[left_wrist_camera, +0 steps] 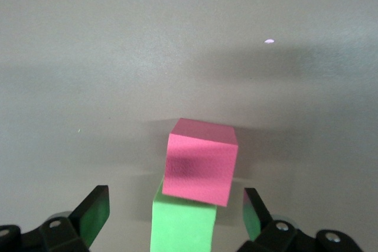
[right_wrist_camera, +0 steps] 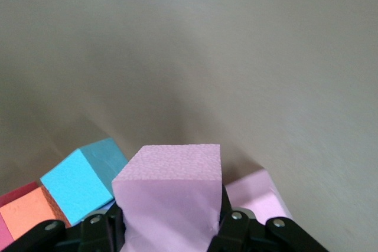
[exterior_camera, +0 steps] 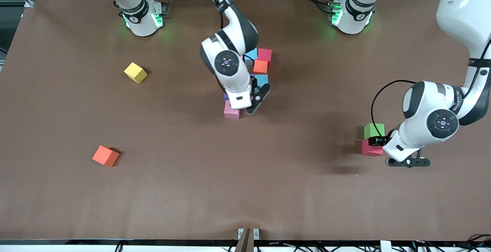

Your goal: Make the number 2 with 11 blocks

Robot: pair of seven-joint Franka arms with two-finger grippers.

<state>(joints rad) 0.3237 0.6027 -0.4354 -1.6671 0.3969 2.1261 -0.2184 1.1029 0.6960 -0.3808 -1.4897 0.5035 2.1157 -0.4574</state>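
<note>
Brown and flat, the big table (exterior_camera: 191, 190) fills the front view, with the two white robot arms standing along its top edge

Near the middle of the table sits a little bunch of small matte cubes: a dark pink cube (exterior_camera: 265, 55), a light blue cube (exterior_camera: 251, 54) touching it, a small orange cube (exterior_camera: 260, 66) just nearer the camera, another blue cube (exterior_camera: 262, 79), a bit of a purple cube (exterior_camera: 226, 96) peeking out under the arm, and a soft pink cube (exterior_camera: 231, 112) nearest the camera. Some of this bunch is hidden by the right arm

The right gripper (right_wrist_camera: 171, 219) hangs over this bunch. Its fingers are pressed against the sides of a pale purple cube (right_wrist_camera: 171, 196), pinching it tight. In the right wrist view the soft pink cube lies just beside the held one

A yellow cube (exterior_camera: 135, 72) sits alone toward the right arm's end of the table. An orange-red cube (exterior_camera: 105, 155) sits alone too, nearer the camera than the yellow one

The left gripper (left_wrist_camera: 174, 219) is toward the left arm's end of the table, with its fingers spread wide and holding nothing. It is low over a bright green cube (left_wrist_camera: 182, 225) and a reddish pink cube (left_wrist_camera: 201, 160). These two cubes touch, and the reddish pink one is nearer the camera
</note>
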